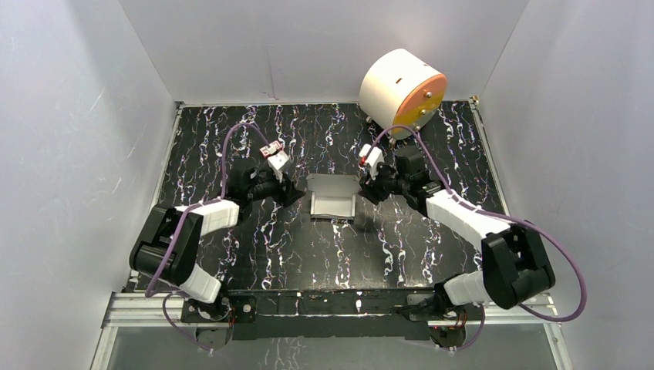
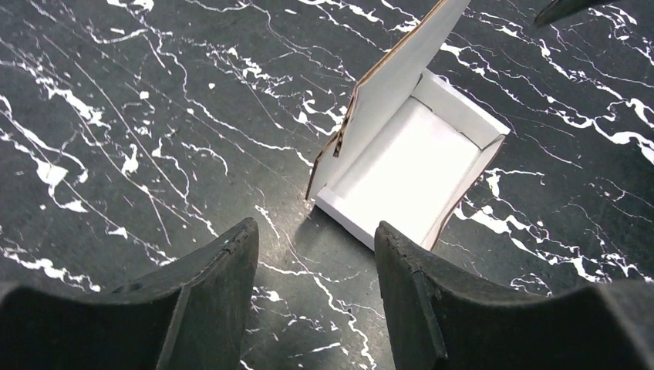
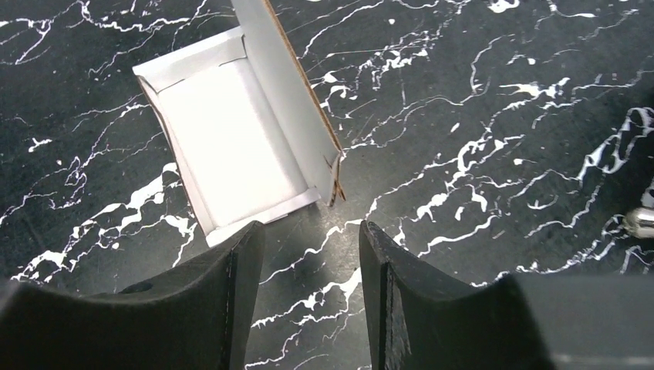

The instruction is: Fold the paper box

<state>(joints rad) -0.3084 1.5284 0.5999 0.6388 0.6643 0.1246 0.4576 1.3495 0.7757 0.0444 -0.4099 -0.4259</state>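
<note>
Black marbled tabletop (image 1: 254,254) holds the paper box (image 1: 333,204) near its middle, sides folded up into a tray but the lid flap (image 2: 409,54) standing up, not yet closed, with my left gripper (image 2: 315,235) and right gripper (image 3: 311,230) flanking it, both jaws parted, gripping nothing.

White paper box (image 1: 332,205); black white-veined table (image 1: 324,142).

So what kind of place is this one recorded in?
Probably a robot lab test cell: plain white panel walls enclose a black, white-veined tabletop holding a half-folded white cardboard box, with a silver metal rail along its near edge.
</note>
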